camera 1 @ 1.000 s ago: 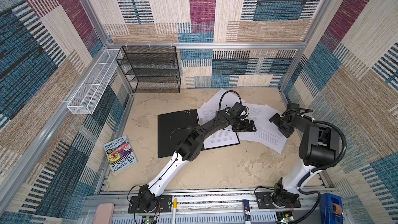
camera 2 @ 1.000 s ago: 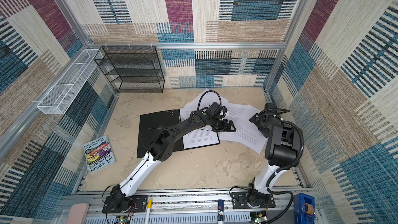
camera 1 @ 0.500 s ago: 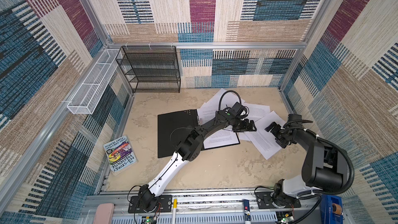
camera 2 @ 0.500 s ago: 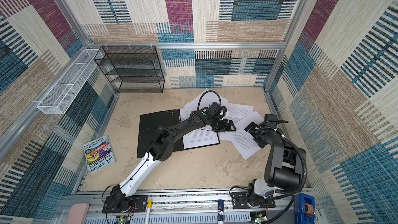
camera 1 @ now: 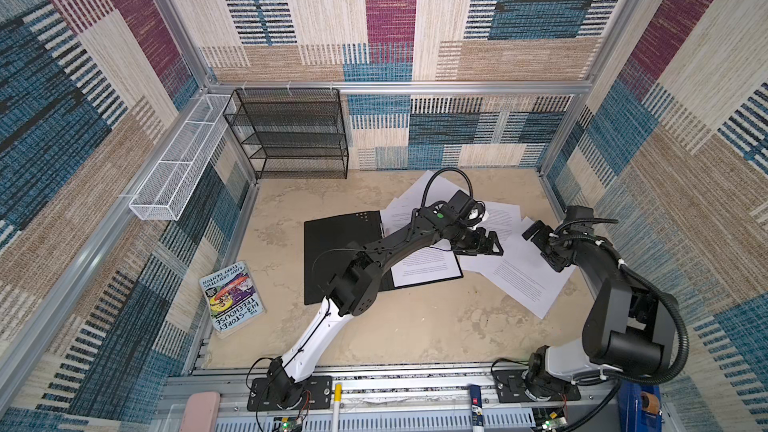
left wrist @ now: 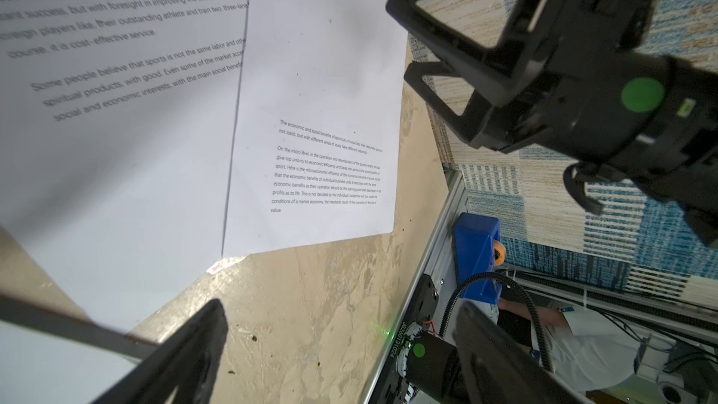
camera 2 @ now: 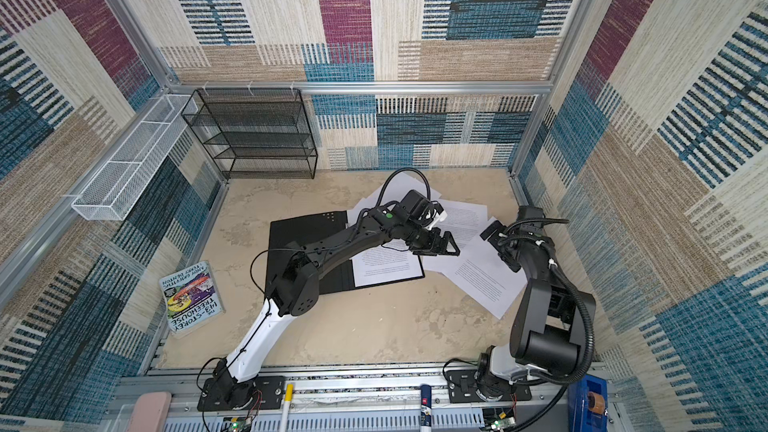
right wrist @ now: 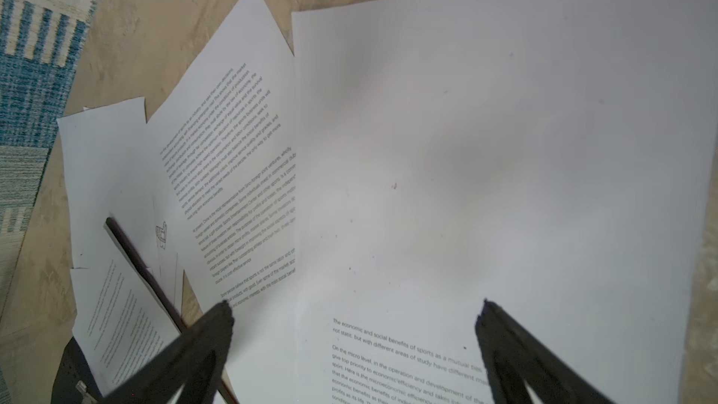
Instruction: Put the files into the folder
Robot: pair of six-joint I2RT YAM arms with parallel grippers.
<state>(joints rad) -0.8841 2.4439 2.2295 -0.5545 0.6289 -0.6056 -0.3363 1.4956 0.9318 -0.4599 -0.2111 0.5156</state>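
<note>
The folder (camera 1: 332, 251) (camera 2: 299, 243) lies open and black side up at mid table, with one printed sheet (camera 1: 424, 274) on its right half. More files lie loose to its right: overlapping sheets (camera 1: 500, 218) at the back and one sheet (camera 1: 519, 280) (left wrist: 318, 165) (right wrist: 485, 157) nearer the front. My left gripper (camera 1: 490, 245) (camera 2: 446, 245) (left wrist: 342, 328) hovers open at the folder's right edge with nothing between its fingers. A little above the front sheet's far end my right gripper (camera 1: 542, 247) (camera 2: 500, 247) (right wrist: 355, 320) also stands open and empty.
A colourful paperback book (camera 1: 232, 301) lies at the front left. A black wire shelf (camera 1: 291, 135) stands at the back wall, with a white wire basket (camera 1: 178, 160) on the left wall. A blue tape dispenser (left wrist: 476, 250) sits beyond the front right rail. The right wall is close behind my right arm.
My right arm has swung forward and lower, and the front loose sheet has slid and turned toward the table's front. The left arm has moved a little.
</note>
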